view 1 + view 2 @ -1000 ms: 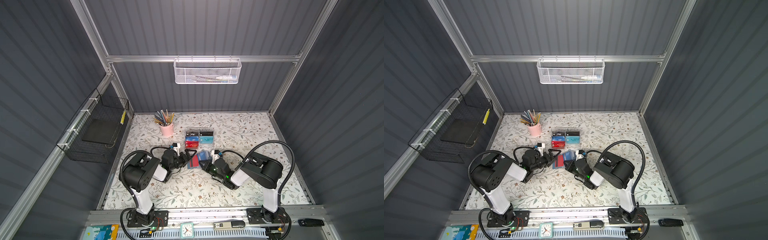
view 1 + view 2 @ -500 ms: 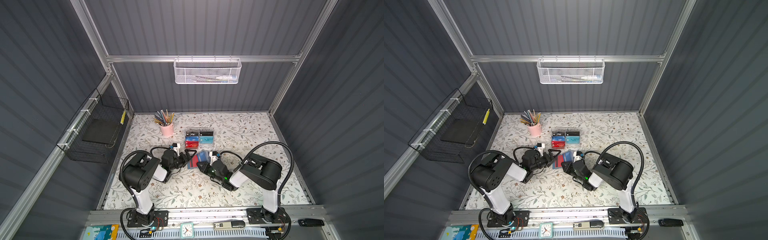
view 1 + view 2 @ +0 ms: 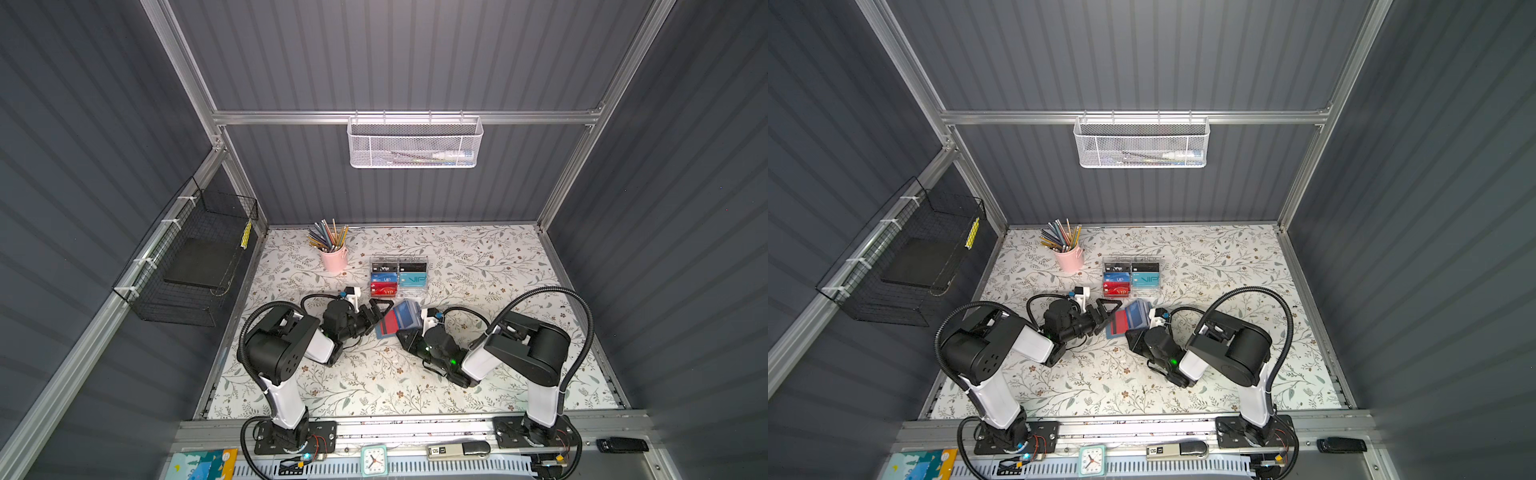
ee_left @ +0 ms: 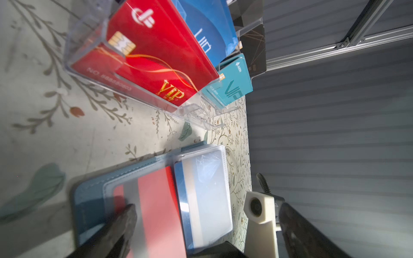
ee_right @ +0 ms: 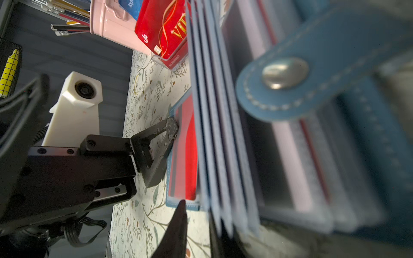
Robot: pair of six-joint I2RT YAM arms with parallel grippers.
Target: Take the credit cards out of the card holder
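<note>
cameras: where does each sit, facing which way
Both top views: high at the front, facing down on the floral table; left arm, right arm show.
Left wrist: left arm, facing past the open left pincer at the blue-grey folding card holder and clear acrylic rack.
Right wrist: right arm, facing the card holder's sleeves; right pincer, left pincer show.
Both wrists share the card holder.

A clear rack stands on the floral counter. It holds a red VIP card in its front tier, a blue card and a teal card behind, and black cards at the back. Just left of the rack is a pink cup of pencils. High behind the rack hangs a white mesh basket. Far left of it is a black wire basket, and well in front a clock.
</note>
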